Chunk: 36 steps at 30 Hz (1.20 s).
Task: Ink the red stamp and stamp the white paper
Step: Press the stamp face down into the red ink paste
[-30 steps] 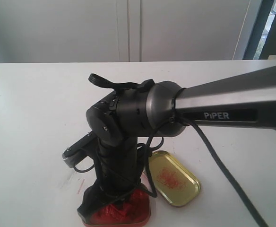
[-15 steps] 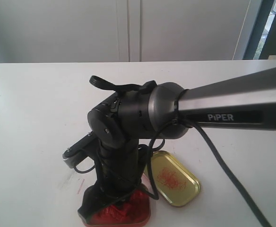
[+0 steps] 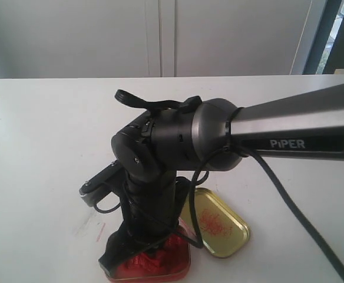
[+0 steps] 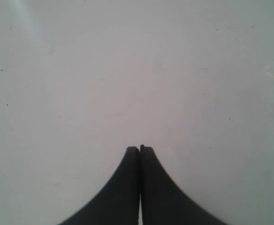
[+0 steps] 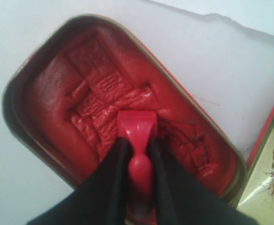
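My right gripper (image 5: 139, 141) is shut on the red stamp (image 5: 136, 123), its fingers pinching the round knob. The stamp's square base presses into the lumpy red paste of the open ink tin (image 5: 43, 84). In the exterior view the right arm's wrist (image 3: 172, 147) points straight down over that tin (image 3: 160, 265) at the near edge and hides the stamp. My left gripper (image 4: 139, 149) is shut and empty above bare white tabletop. I cannot make out the white paper; only a faint red streak (image 3: 98, 230) shows left of the tin.
The gold tin lid (image 3: 216, 224) with red smears lies upturned just right of the ink tin, close to the gripper's cable. It also shows at the edge of the right wrist view as lid (image 5: 273, 178). White cabinet doors (image 3: 160, 35) stand behind the table.
The right arm's wrist has barely moved over the ink tin while keeping hold of the stamp. The lid has not moved.
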Available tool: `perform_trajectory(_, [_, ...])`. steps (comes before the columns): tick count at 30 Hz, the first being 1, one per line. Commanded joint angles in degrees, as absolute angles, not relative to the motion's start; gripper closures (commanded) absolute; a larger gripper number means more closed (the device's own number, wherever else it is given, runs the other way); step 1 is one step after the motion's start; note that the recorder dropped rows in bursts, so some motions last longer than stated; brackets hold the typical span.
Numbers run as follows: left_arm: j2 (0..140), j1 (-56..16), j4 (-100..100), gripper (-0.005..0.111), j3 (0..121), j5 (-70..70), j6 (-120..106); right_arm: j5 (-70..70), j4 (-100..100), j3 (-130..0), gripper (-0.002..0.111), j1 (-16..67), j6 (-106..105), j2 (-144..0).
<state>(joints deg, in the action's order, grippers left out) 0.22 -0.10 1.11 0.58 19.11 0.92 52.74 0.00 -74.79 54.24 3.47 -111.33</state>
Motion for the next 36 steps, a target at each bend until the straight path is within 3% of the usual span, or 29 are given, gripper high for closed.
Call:
perform_trajectory(1, [0.00, -0.10, 1.21, 0.107, 0.00, 19.54, 1.05, 52.81, -0.30, -74.68, 0.108, 54.43, 3.91, -109.90])
perform_trajectory(36, [0.00, -0.10, 1.21, 0.107, 0.00, 19.54, 1.05, 52.12, -1.92, -74.68, 0.108, 54.43, 5.20, -107.97])
